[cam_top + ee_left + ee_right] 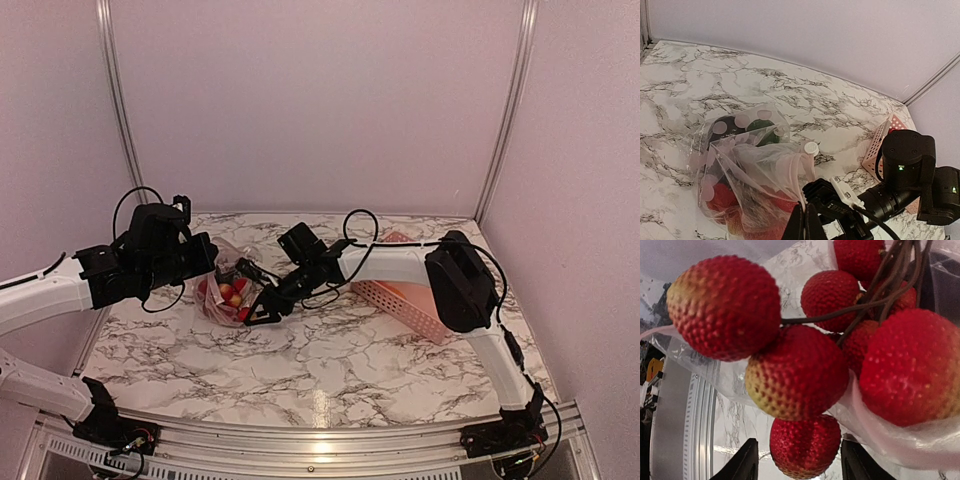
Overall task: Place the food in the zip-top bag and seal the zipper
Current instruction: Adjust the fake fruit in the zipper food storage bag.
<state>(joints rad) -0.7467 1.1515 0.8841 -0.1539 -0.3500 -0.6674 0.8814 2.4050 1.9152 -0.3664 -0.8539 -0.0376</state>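
Pincers: left pincer [802, 226] clamped on the mouth edge of the zip-top bag [757, 165] — clear, crinkly, white-dotted, sagging on the counter [850, 100]. right pincer [800, 460] has its fingers apart, straddling the lowest ball of the red ball cluster [800, 372] — bumpy skin, brown stems fanning up-right, film around it. Bag's long axis runs away from its held mouth: red fruits [722, 200] near, eggplant [722, 127] and green piece [760, 127] at the far end.

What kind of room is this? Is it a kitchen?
Not a kitchen, more likely a robot test booth. Two robot arms are mounted at the edge of a marble-look table, bare walls close it in, and the red fruits in the clear bag look like toys.
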